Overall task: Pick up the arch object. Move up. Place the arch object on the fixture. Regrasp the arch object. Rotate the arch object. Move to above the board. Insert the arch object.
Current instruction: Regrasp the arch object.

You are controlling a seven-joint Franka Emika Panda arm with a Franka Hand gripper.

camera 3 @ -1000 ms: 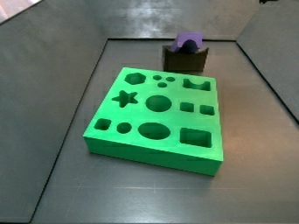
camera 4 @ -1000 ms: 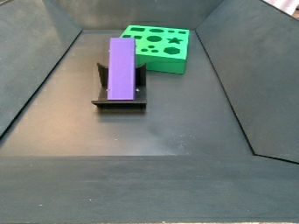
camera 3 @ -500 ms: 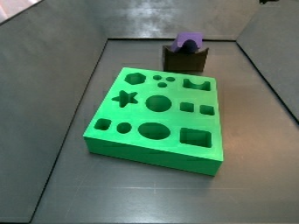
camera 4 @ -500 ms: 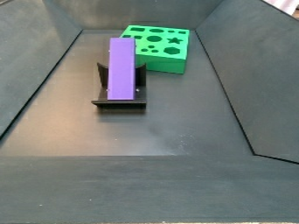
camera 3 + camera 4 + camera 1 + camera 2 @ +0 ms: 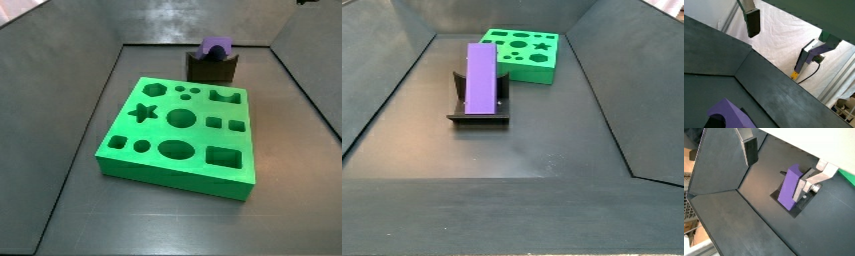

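On the dark floor of the enclosure, your arch object [image 5: 480,78] lay resting along the top of the fixture [image 5: 478,112], its long purple body running from the near side toward the far side in that side view, with the board [image 5: 527,53] just beyond it to the far right. From a side view on the opposite end, you saw the board [image 5: 179,133] close to the camera, its star, circles, ovals and squares cut into the green face, and behind it the fixture [image 5: 211,68] with the purple end of the arch object [image 5: 214,46] showing in its notch. Your gripper [image 5: 784,162] was well above the floor and out of both side views; in a wrist view one of the fingers [image 5: 749,150] and the other [image 5: 811,180] stood wide apart, with nothing between them. Below them in that view the arch object [image 5: 791,186] sat on the fixture [image 5: 794,208]. In both wrist views the fingers were clear of the piece, and in the first, one corner of the arch object [image 5: 728,114] showed at the picture's edge.
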